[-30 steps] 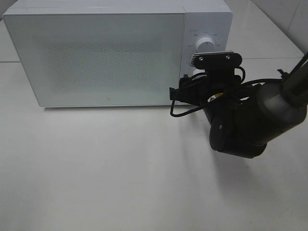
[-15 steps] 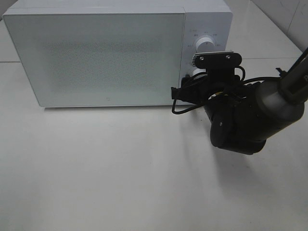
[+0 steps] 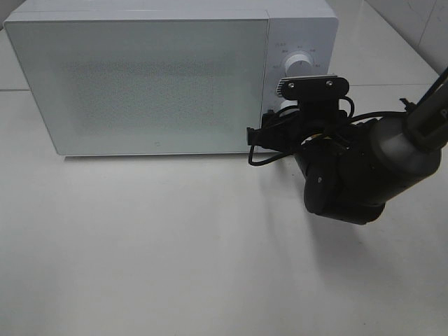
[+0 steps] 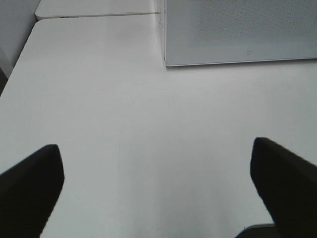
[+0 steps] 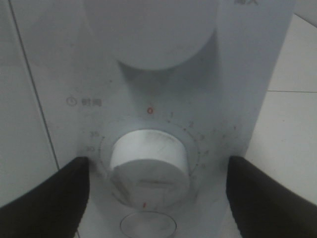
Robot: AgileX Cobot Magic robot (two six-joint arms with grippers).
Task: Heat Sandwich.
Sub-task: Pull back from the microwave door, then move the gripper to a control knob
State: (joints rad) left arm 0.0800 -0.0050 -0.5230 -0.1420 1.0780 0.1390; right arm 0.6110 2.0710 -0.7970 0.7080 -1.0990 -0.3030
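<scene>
White microwave (image 3: 168,77) with grey speckled door mesh, white timer dial (image 5: 148,162) under red zero mark, off-white tabletop (image 3: 154,245), black arm (image 3: 350,178).

Right arm (image 3: 402,143) enters at the right edge of the high view and slants down to centre right. Its black wrist (image 3: 343,178) faces the upper frame.
Right end effector (image 5: 158,191): fingers (image 5: 44,198) spread wide, gripping nothing.
Left end effector (image 4: 156,186): fingers (image 4: 29,183) fully apart, empty.
</scene>
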